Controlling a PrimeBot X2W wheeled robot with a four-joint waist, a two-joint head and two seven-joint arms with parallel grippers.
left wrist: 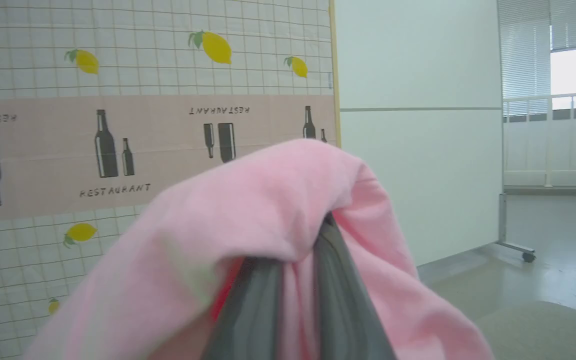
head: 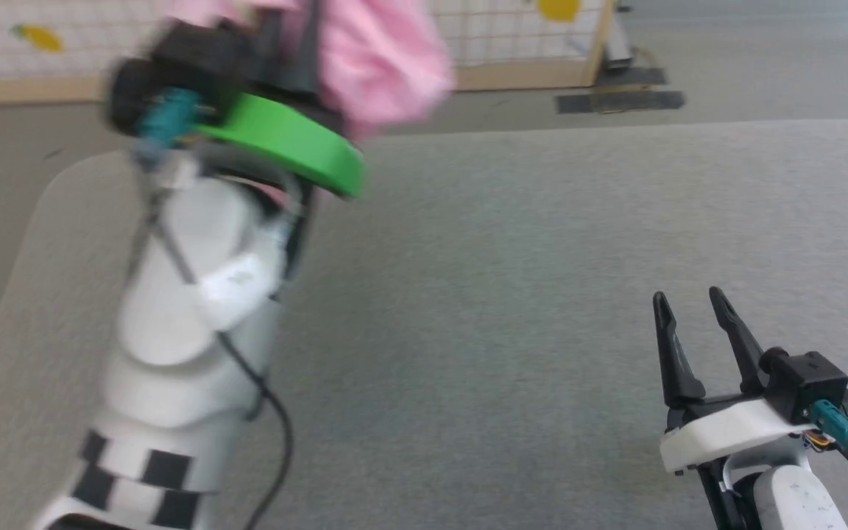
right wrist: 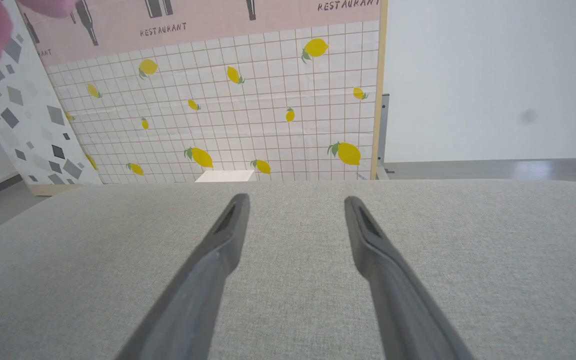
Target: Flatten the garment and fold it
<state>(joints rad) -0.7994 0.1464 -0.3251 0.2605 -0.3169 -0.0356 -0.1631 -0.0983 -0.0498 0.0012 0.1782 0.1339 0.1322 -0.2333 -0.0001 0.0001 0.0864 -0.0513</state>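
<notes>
So, far left first: the left gripper point(head: 288, 51) is up in the air, jaws pinched on a bunch of the garment point(head: 387, 59). The garment hangs wadded over the fingers, clear of the grey table point(head: 505, 294), and it's too blurry to tell which way its long side runs. At the near right the right gripper point(head: 689, 296) sits low above the table, jaws spread and empty, well apart from the cloth. I'd guess it has to come down toward the middle before that arm can grab an edge

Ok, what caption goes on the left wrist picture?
Left gripper holds the bunched pink garment up before a lemon-patterned screen.
</notes>
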